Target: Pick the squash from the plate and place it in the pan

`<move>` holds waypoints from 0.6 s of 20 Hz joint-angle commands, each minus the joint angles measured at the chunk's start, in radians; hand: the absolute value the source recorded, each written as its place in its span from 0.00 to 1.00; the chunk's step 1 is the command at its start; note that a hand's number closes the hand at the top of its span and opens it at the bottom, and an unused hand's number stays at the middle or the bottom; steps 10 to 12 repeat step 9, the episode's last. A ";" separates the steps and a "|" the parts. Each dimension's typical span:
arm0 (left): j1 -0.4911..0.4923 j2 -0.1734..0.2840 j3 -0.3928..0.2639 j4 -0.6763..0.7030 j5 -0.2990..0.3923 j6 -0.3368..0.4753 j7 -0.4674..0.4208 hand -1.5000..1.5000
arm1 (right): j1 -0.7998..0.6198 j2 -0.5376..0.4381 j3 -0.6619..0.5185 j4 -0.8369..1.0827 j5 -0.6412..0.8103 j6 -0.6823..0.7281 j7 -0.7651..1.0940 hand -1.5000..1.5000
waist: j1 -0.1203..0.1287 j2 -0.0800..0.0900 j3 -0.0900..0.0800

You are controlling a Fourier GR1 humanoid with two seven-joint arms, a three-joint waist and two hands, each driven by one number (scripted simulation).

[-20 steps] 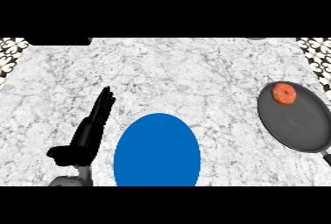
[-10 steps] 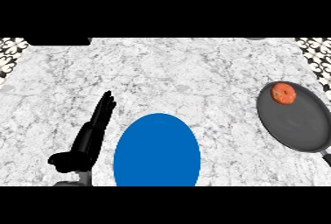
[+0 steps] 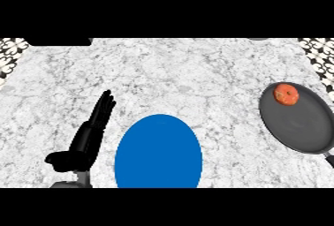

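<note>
An orange-red squash (image 3: 286,94) lies inside the dark pan (image 3: 300,128), near its far rim, at the right of the head view. The blue plate (image 3: 158,152) sits at the lower centre with nothing on it. My left hand (image 3: 88,137) stands just left of the plate, open, its fingers straight and pointing away from me, thumb out to the left. It holds nothing. My right hand does not show.
The pan's handle (image 3: 329,159) runs off toward the lower right edge. White marble counter (image 3: 169,75) stretches beyond the plate. Patterned tiles (image 3: 12,55) edge both far corners.
The left hand has sunk slightly toward the view's lower edge. The squash, pan and plate are where they were.
</note>
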 commanded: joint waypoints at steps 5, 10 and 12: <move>0.015 0.016 0.017 -0.031 0.005 -0.022 0.008 0.50 | 0.033 -0.014 0.019 -0.024 -0.022 0.023 -0.064 0.00 | 0.001 0.000 0.000; 0.017 -0.013 -0.001 -0.036 -0.011 0.002 0.017 0.50 | 0.032 -0.010 0.024 -0.077 -0.015 -0.059 -0.057 0.00 | 0.003 0.000 0.000; 0.017 -0.013 -0.001 -0.036 -0.011 0.002 0.017 0.50 | 0.032 -0.010 0.024 -0.077 -0.015 -0.059 -0.057 0.00 | 0.003 0.000 0.000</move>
